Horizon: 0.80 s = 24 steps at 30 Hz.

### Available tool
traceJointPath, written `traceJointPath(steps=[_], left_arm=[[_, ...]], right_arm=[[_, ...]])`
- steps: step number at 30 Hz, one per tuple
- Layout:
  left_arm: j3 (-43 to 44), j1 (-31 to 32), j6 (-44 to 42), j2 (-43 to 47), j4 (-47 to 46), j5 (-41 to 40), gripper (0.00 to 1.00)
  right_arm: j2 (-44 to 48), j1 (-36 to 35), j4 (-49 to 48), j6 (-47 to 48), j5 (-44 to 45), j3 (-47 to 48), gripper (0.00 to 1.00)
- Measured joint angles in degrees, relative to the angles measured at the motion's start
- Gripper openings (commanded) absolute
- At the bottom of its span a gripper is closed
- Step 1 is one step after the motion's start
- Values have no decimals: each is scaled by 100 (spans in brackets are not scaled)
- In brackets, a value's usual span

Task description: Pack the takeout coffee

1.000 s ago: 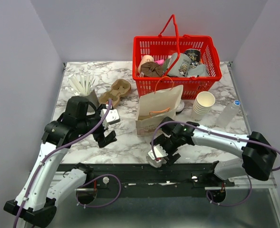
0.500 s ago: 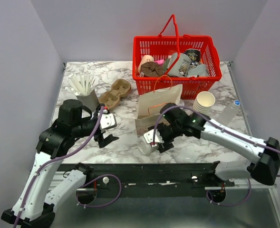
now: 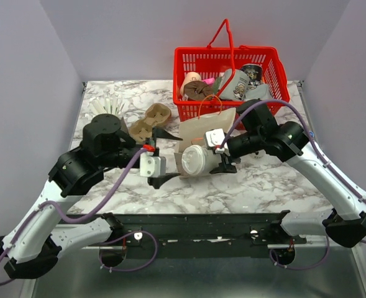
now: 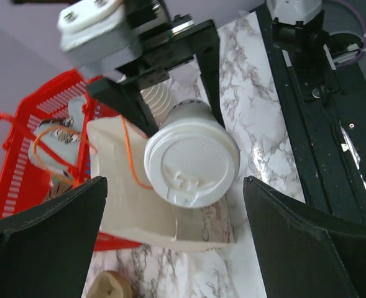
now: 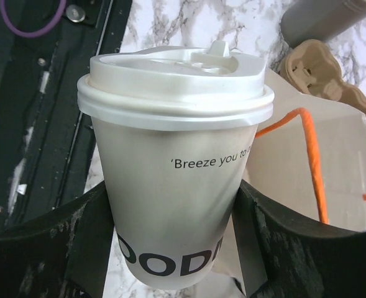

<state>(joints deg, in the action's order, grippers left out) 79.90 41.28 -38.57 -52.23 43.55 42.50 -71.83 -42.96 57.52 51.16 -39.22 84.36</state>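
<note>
by the bag [image 3: 202, 128], right claw [image 5: 178, 248] clamps the takeout coffee [image 3: 195, 162], left claw [image 4: 175, 186] wide.

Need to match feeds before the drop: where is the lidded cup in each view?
Top external: cup at centre, tipped sideways, lid facing left, in front of the bag.
Left wrist: centre, lid toward the camera, bag behind it to the left.
Right wrist: fills the centre, gripped between the right fingers, bag at right.
Shared landmark: the bag's orange handle.
</note>
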Motion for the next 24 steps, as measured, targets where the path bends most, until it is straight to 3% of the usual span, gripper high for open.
traceJointPath(steps=[4, 24], left_arm=[[50, 525, -214, -282, -35, -398, 99], [-216, 1202, -295, -509, -50, -852, 98]], right_arm=[[-39, 22, 177, -118, -201, 76, 61], [37, 22, 227, -481, -369, 76, 61]])
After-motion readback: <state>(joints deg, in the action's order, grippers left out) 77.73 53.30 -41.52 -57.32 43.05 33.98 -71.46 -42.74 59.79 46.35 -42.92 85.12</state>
